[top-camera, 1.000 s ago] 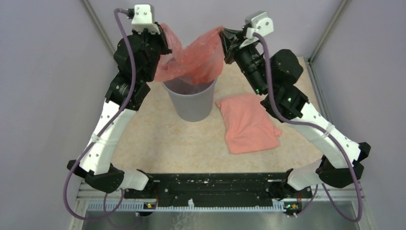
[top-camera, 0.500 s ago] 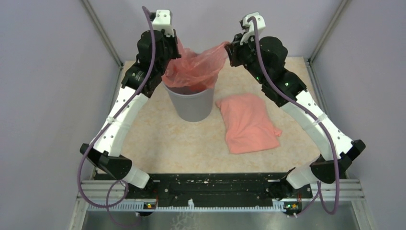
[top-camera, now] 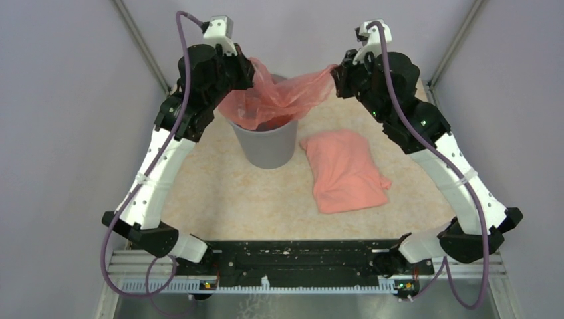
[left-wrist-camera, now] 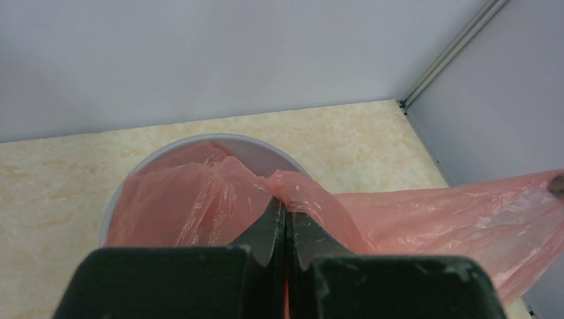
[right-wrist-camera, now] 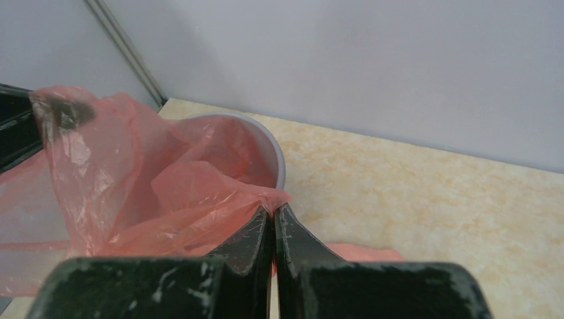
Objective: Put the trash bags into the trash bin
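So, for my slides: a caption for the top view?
Two pairs of jaws stretch a pink trash bag over the grey bin; a second bag lies beside it.

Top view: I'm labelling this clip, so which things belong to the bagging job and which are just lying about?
Job: translucent orange-red plastic bag, pinched by left pincer and right pincer; grey cylindrical plastic bin; folded salmon-pink plastic bag.
Just there: beige marbled tabletop; plain grey walls.

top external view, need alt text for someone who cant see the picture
An orange-red trash bag hangs stretched over the grey trash bin, with the left gripper and right gripper each shut on one edge. A second bag lies flat on the beige table, right of the bin.
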Tool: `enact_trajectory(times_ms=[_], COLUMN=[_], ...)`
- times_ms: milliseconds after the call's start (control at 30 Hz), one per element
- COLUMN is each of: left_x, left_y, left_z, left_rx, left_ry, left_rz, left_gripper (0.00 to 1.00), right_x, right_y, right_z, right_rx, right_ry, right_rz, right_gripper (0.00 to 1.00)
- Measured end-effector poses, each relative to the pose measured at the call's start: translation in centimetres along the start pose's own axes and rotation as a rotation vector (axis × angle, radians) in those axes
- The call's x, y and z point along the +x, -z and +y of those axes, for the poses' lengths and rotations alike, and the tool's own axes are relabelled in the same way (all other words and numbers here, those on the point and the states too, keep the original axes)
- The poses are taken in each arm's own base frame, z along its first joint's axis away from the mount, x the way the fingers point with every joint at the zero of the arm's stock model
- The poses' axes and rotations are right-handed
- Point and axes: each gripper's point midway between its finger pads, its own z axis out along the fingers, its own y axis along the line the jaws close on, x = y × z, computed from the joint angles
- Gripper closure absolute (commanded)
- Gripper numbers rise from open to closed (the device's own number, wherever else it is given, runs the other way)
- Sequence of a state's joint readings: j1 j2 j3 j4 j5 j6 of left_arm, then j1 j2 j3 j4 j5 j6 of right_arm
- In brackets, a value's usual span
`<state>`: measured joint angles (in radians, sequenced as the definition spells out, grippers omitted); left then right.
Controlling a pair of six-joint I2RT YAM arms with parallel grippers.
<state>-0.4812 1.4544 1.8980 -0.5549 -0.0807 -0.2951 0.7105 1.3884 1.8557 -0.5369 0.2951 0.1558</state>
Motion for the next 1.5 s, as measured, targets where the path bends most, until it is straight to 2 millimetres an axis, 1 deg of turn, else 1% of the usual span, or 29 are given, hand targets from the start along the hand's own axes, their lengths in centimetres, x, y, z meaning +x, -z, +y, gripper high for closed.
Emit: enact_trajectory(times_ms=[67,133,233,333,433,500,533,633,667,767,833,900,1000,1100,1167,1267,1400,1500], left_x=[-0.3,-0.4,-0.2,0.1,0.9,1.3,1.6,2.4,2.6,3.3,3.6,3.6,3.3,3.0,3.2,4.5,7.4,8.1], left_y=[0.4,0.6,0.2,-0.9,-2.3,-3.2,-3.8,-5.1,-5.4,-6.4,-6.7,-6.8,-6.7,-6.8,-7.0,-7.4,-7.7,-8.1], left_z=[-0.1,0.3,1.7,4.1,7.0,8.4,9.2,10.6,11.0,12.1,12.7,13.3,14.0,14.3,14.2,14.5,15.3,15.6], left_rx=[0.0,-0.02,-0.072,-0.135,-0.198,-0.221,-0.231,-0.244,-0.244,-0.247,-0.246,-0.251,-0.262,-0.262,-0.254,-0.249,-0.267,-0.272], left_ry=[0.012,0.014,0.014,0.019,0.027,0.033,0.036,0.043,0.045,0.054,0.06,0.064,0.068,0.068,0.069,0.072,0.079,0.08], left_rz=[-0.007,-0.011,-0.004,0.007,0.03,0.047,0.056,0.082,0.09,0.111,0.123,0.124,0.114,0.101,0.102,0.121,0.184,0.199], left_gripper=[1.0,1.0,1.0,1.0,1.0,1.0,1.0,1.0,1.0,1.0,1.0,1.0,1.0,1.0,1.0,1.0,1.0,1.0], right_x=[0.0,0.1,0.5,0.8,1.5,2.0,2.2,3.2,3.7,5.1,6.0,7.0,9.1,11.4,12.5,13.1,12.8,12.4], right_y=[0.4,0.6,0.7,0.7,0.9,1.0,1.1,1.4,1.5,1.6,1.2,0.4,-1.5,-3.0,-3.8,-4.2,-4.0,-3.7], right_z=[-0.5,-0.7,-0.5,0.1,0.5,0.8,1.0,2.0,2.5,3.9,4.5,4.7,5.1,5.5,5.7,5.8,6.1,6.4], right_rx=[0.021,0.029,0.022,-0.004,-0.024,-0.036,-0.044,-0.071,-0.082,-0.113,-0.118,-0.112,-0.101,-0.101,-0.101,-0.102,-0.111,-0.114], right_ry=[-0.002,-0.002,-0.011,-0.026,-0.035,-0.039,-0.042,-0.04,-0.033,-0.016,-0.007,0.001,0.015,0.021,0.023,0.019,0.017,0.022], right_rz=[0.002,0.009,0.032,0.05,0.081,0.102,0.109,0.137,0.149,0.183,0.204,0.226,0.269,0.315,0.338,0.352,0.338,0.323], right_gripper=[1.0,0.99,0.96,0.81,0.62,0.51,0.47,0.36,0.34,0.29,0.27,0.25,0.25,0.26,0.26,0.26,0.25,0.24])
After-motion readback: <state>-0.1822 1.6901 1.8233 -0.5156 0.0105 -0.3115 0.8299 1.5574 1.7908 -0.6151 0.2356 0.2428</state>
